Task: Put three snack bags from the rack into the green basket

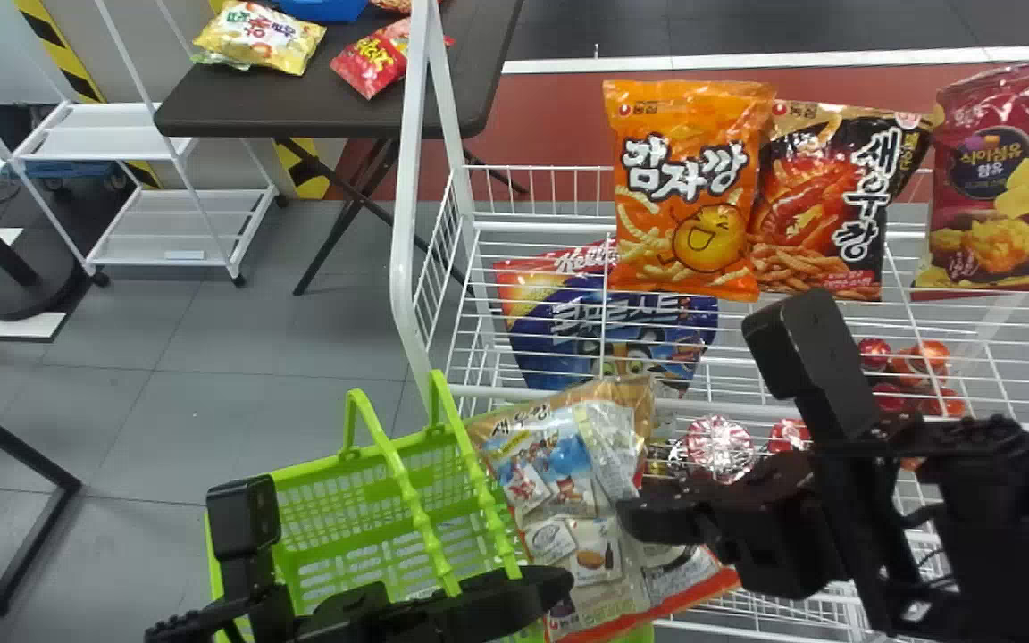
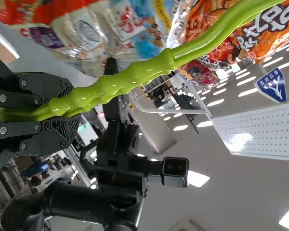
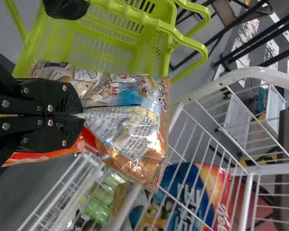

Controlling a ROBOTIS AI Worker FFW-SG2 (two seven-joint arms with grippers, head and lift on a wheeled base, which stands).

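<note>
My left gripper (image 1: pixel 470 607) is at the bottom of the head view, by the green basket (image 1: pixel 300 473); in the left wrist view that gripper (image 2: pixel 53 113) is shut on the basket's handle (image 2: pixel 135 77). My right gripper (image 1: pixel 631 513) holds a snack bag (image 1: pixel 550 464) with its back turned up, over the basket's right edge. In the right wrist view, the right gripper (image 3: pixel 74 115) pinches the bag (image 3: pixel 130 125) at its back seam, beside the basket (image 3: pixel 106 43). An orange bag (image 1: pixel 689 187), a black-and-orange bag (image 1: pixel 827 201) and a maroon bag (image 1: pixel 1001 179) stand upright on the rack's top.
The white wire rack (image 1: pixel 470 223) stands right of the basket, its upright post near the basket's far corner. A blue bag (image 1: pixel 604 321) lies on a lower tier, beside red round packs (image 1: pixel 916 375). A dark table (image 1: pixel 336 116) with snack bags stands behind.
</note>
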